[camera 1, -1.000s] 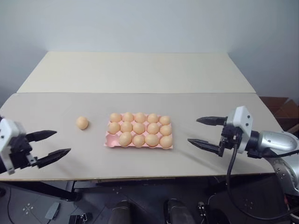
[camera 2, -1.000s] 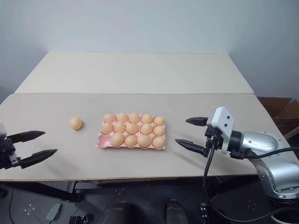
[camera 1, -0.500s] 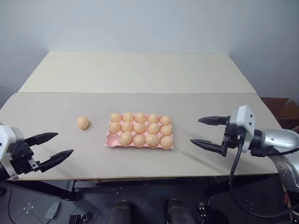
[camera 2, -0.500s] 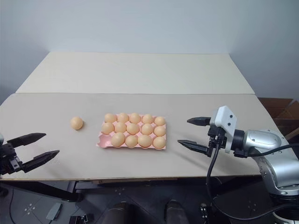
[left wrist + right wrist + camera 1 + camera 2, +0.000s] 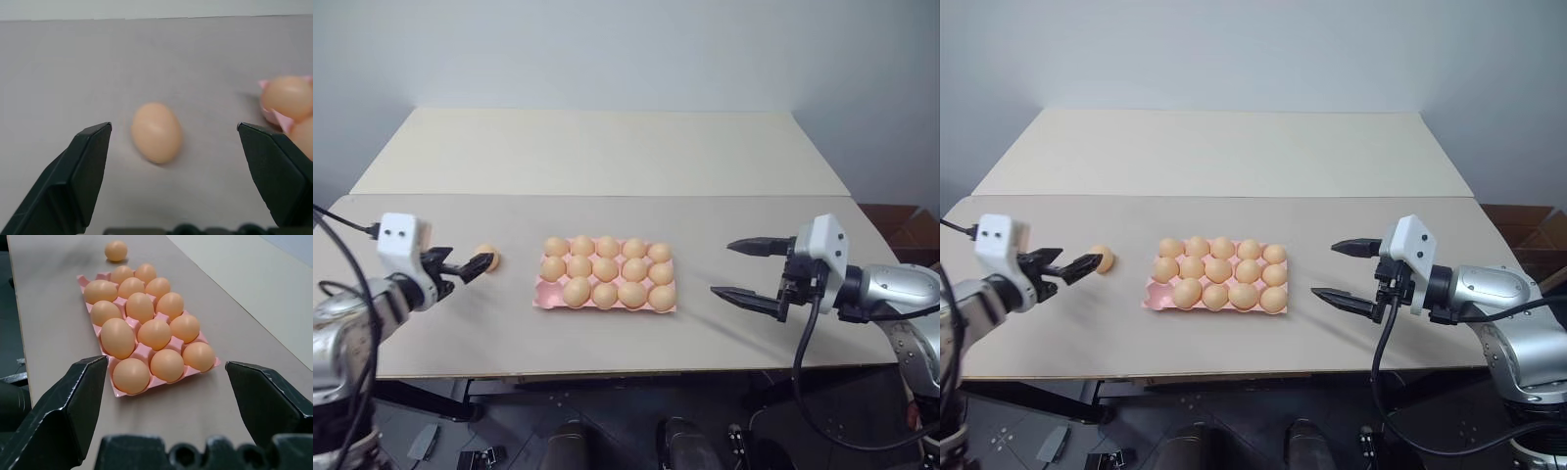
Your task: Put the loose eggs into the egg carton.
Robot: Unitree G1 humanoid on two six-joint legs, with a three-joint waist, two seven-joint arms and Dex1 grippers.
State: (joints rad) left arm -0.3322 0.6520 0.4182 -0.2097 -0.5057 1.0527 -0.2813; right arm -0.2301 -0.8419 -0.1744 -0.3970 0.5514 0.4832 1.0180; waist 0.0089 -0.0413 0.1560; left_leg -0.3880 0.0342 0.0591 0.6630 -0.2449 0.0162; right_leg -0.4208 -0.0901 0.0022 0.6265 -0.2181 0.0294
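Note:
One loose egg [image 5: 156, 132], pale orange-tan, lies on the grey table left of the egg carton [image 5: 542, 300]. The pink carton holds several eggs; its front left cup [image 5: 87, 280] is bare. My left gripper [image 5: 173, 128] is open and points at the loose egg, which sits just ahead of its fingertips, a little toward one finger, touching neither. In the left eye view its fingertip [image 5: 487, 260] overlaps the egg [image 5: 486, 252]. My right gripper [image 5: 722, 267] hovers open and empty to the right of the carton, apart from it.
The grey table [image 5: 431, 323] runs wide on both sides of the carton, with its front edge close to both arms. A cream table [image 5: 597, 147] joins it at the back.
My left gripper has swung forward and inward from the table's front left corner up to the loose egg, rolling its wrist. The right gripper, carton and egg have stayed put.

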